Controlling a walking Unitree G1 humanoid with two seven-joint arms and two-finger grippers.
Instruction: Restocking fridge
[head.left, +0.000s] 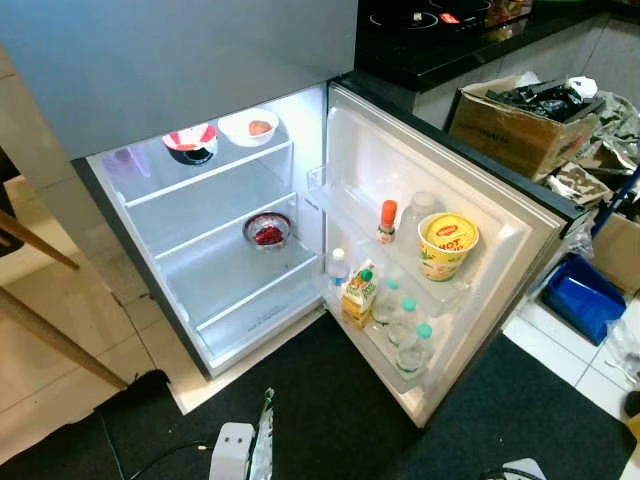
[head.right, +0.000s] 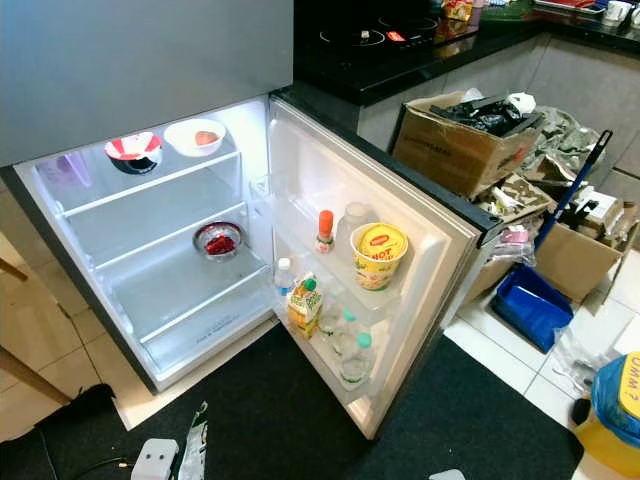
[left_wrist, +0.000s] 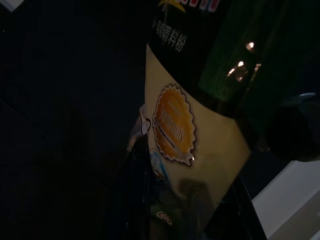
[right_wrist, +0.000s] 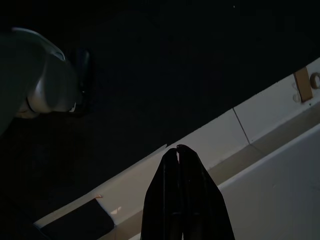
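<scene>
Two hands low: left hand (left_wrist: 200, 220) grasping packet (left_wrist: 195, 150), right hand (right_wrist: 177, 152) clenched; fridge door (head.left: 500, 215) open

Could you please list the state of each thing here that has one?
Fridge door: wide open.
Fridge shelves: lit, mostly bare.
Yellow noodle cup: upright in the door rack.
Juice carton: upright in the lower door rack.
Cardboard box: flaps open, full.
Left end effector: shut on a packet.
Right end effector: shut, empty.
</scene>
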